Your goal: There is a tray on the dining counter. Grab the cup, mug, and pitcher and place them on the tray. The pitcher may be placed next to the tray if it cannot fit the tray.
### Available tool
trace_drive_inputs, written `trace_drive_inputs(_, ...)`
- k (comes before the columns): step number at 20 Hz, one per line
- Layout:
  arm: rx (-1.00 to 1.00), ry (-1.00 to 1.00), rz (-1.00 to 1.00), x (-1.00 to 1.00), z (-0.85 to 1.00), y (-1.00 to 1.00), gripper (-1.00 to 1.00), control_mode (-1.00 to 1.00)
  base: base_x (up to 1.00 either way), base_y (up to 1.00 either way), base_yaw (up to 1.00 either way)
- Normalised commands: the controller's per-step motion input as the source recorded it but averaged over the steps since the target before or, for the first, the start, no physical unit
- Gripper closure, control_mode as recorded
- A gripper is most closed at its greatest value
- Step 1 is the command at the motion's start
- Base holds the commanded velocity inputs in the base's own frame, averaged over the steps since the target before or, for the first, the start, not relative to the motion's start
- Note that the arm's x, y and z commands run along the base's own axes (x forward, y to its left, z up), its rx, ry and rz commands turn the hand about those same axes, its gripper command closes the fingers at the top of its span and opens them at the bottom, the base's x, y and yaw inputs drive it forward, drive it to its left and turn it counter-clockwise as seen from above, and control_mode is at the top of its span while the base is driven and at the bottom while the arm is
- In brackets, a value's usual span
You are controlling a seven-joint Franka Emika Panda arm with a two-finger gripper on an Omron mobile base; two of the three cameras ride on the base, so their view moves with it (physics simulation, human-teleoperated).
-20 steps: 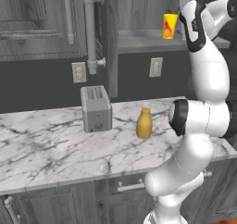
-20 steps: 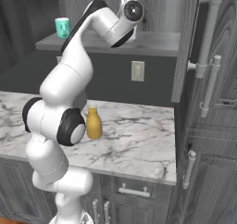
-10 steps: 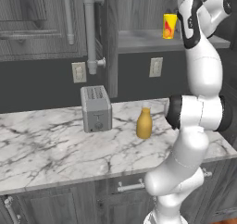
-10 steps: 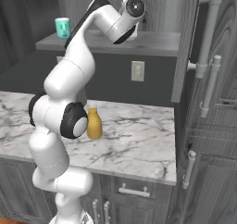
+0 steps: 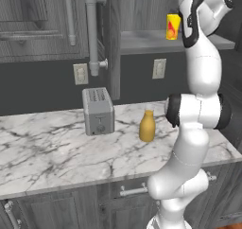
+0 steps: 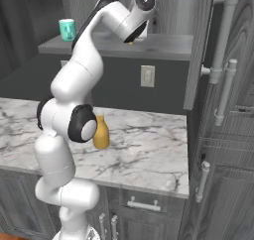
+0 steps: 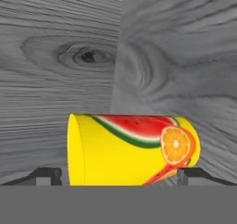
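Now jaws wide, cup [image 7: 132, 149] still ahead of fingertips, low in frame, not clamped. Risk: off-centre closing tips cup on shelf [image 5: 142, 38], rolls off.

no readable text, labels or numbers

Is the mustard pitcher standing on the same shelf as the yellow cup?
No, the pitcher stands on the marble worktop near the toaster, while the cup stands on the grey shelf above.
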Motion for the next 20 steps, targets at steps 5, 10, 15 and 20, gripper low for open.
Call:
trace_drive_inputs(5, 0.0, 0.08, 0.0, 0.2, 0.02, 0.0, -1.0, -1.0, 0.0, 0.0, 0.0)
trace_drive_inputs(10, 0.0, 0.07, 0.0, 0.15, 0.02, -0.04, -1.0, -1.0, 0.0, 0.0, 0.0)
trace_drive_inputs(15, 0.0, 0.1, 0.01, 0.08, 0.01, -0.03, -1.0, -1.0, 0.0, 0.0, 0.0)
trace_drive_inputs(20, 0.0, 0.12, 0.01, 0.0, 0.0, 0.0, -1.0, -1.0, 0.0, 0.0, 0.0)
